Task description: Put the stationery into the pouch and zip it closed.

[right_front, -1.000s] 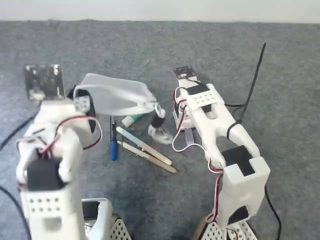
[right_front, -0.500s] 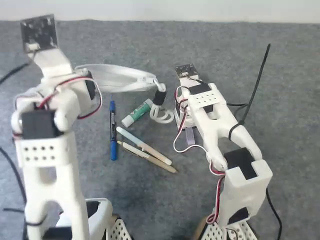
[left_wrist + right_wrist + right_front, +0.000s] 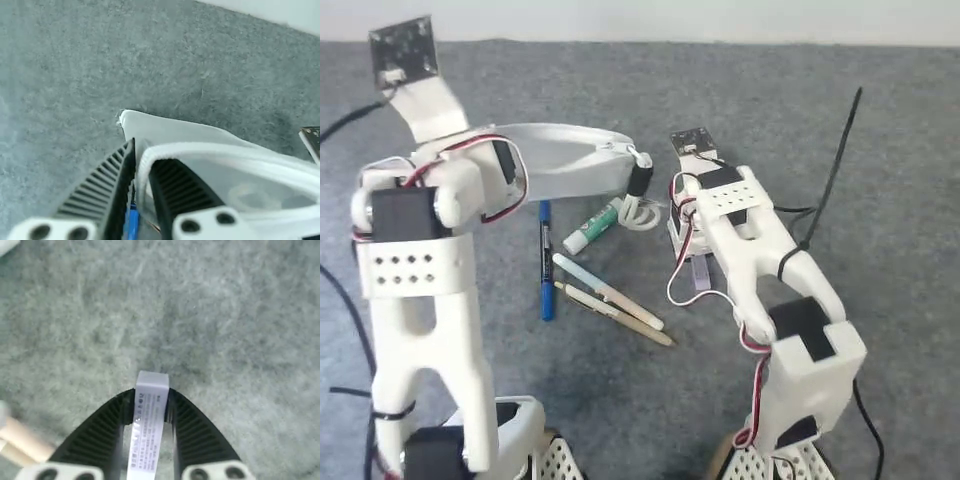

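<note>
High view: pouch (image 3: 570,165) held ready for loading.
Pens (image 3: 608,295) lie loose at lower centre of the worktop (image 3: 880,180). The right claw (image 3: 150,392) is clamped on a pale strip (image 3: 146,430). Beyond, upper left, the left claw (image 3: 140,152) grips the pouch rim, apparently to keep its mouth open.

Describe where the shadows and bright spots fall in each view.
High view: soft, even light; the pens cast only thin, faint shadows on the grey carpet, and the white arms and the pale wall strip are the brightest things. Left wrist view: the pouch looks pale and see-through in the left gripper. Right wrist view: the label in the right gripper stands bright against the carpet.
</note>
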You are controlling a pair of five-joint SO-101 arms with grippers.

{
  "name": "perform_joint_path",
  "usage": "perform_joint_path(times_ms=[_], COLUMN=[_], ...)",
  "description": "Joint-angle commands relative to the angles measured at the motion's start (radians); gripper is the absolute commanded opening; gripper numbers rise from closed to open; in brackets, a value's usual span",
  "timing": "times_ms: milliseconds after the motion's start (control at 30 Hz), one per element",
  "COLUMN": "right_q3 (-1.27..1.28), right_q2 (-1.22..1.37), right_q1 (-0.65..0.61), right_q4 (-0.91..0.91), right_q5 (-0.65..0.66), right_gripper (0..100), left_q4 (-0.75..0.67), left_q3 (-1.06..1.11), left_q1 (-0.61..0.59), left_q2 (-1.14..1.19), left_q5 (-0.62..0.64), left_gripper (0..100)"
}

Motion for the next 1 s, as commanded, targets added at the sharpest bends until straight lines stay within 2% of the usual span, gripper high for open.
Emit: perform_joint_path(times_ms=[0, 100, 600, 833, 967], right_q3=[-0.052, -0.048, -0.048, -0.048, -0.046], right_q2=[-0.154, -0.246, -0.55, -0.722, -0.777], right_q1=[0.013, 0.012, 0.005, 0.004, -0.048], right_q4=[0.07, 0.104, 0.3, 0.357, 0.371], right_q5=[-0.002, -0.002, -0.002, -0.006, -0.008], right_gripper=[0.6, 0.6, 0.6, 0.6, 0.6], left_q4=[0.037, 0.054, 0.055, 0.061, 0.063], left_q3=[-0.062, -0.062, -0.035, -0.033, -0.033], left_q1=[-0.002, -0.002, -0.003, -0.064, -0.061], left_q2=[-0.002, -0.002, -0.008, -0.005, -0.006], left_q5=[0.169, 0.212, 0.209, 0.21, 0.21], left_gripper=[1, 1, 1, 1, 1])
